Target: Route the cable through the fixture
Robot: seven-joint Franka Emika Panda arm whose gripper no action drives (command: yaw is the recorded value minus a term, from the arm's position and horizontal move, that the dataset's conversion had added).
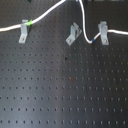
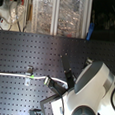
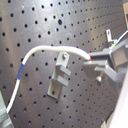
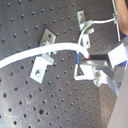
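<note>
My hand (image 3: 95,64) is clenched on the cable (image 3: 47,49): in both wrist views the fingertips (image 4: 97,60) pinch the white cord where it ends its arc. In the first wrist view the cord bows over the top of the fixture (image 3: 59,75), passing just above it and not seated in it, as far as I can tell.

In the first exterior view the cable (image 1: 50,12) comes in from the first exterior view's left, runs through the left clip (image 1: 24,31) beside its green band (image 1: 29,22), then climbs out of the top of the frame. It comes back down, dips into a loop near the blue band (image 1: 92,41) and goes through the right clip (image 1: 103,32). The slanted fixture (image 1: 73,34) between them stands empty, the cord well above it. The hand itself is out of that frame; the second exterior view mostly shows the arm (image 2: 90,92) over the dark table (image 1: 60,90).

So I judge the two outer clips done and the middle one left: I have the slack in hand, lifted, and it needs bringing down and pressing into the slanted slot. The angle of that slot is what I would watch.
</note>
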